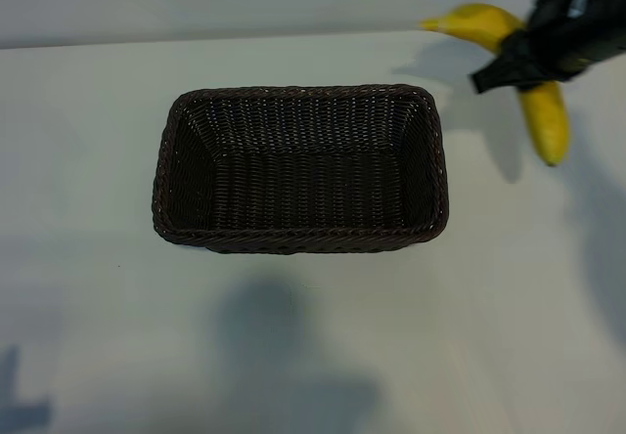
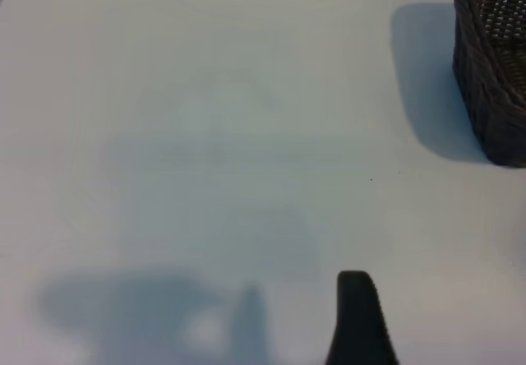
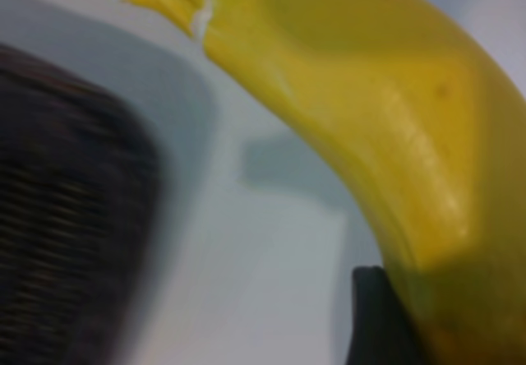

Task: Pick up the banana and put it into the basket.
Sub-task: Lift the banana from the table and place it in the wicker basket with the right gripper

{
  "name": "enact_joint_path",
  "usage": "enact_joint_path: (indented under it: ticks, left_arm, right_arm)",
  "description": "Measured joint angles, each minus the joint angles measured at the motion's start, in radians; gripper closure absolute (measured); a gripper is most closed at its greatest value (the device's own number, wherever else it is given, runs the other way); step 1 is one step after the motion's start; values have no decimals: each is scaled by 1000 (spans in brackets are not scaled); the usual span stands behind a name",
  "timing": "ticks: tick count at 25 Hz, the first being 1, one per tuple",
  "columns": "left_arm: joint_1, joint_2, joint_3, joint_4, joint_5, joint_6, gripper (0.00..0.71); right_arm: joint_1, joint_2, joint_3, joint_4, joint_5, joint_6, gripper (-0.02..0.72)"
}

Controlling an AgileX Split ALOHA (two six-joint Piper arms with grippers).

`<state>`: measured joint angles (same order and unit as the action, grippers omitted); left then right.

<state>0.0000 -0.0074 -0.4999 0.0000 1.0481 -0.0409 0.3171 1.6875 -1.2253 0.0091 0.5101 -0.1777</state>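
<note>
The bright-yellow banana (image 1: 546, 121) is at the far right, just past the basket's right rim, its pale stem tip pointing toward the basket. My right gripper (image 1: 523, 63) is shut on its middle, and its shadow falls on the table beside it. In the right wrist view the banana (image 3: 386, 94) fills the picture and rests against one dark finger (image 3: 374, 320); the other finger is hidden. The dark-brown wicker basket (image 1: 293, 94) stands mid-table with nothing in it. My left gripper (image 2: 267, 336) hovers open over bare table, with one finger (image 2: 358, 316) showing and nothing in it.
The white table (image 1: 313, 336) stretches around the basket on all sides. A corner of the basket (image 2: 493, 77) shows in the left wrist view, well apart from the left gripper. The basket's wall (image 3: 66, 217) lies close beside the held banana in the right wrist view.
</note>
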Motion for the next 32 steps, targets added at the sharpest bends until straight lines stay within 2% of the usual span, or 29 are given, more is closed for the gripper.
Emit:
enact_joint_path:
  ticks: [4, 6, 12, 16, 21, 32]
  left_arm:
    - [0, 0, 0, 0, 0, 0, 203]
    - [0, 0, 0, 0, 0, 0, 203]
    - [0, 0, 0, 0, 0, 0, 203]
    - [0, 0, 0, 0, 0, 0, 203]
    - [0, 0, 0, 0, 0, 0, 203]
    - [0, 0, 0, 0, 0, -1, 204]
  right_arm:
    - [77, 10, -81, 39, -2, -70, 278]
    - [103, 30, -125, 78, 8, -112, 278]
    - [159, 123, -235, 215, 93, -294, 278]
    - [188, 180, -284, 273, 142, -414, 278]
    - [210, 230, -309, 289, 155, -511, 278]
    - [244, 300, -312, 308, 143, -616, 278]
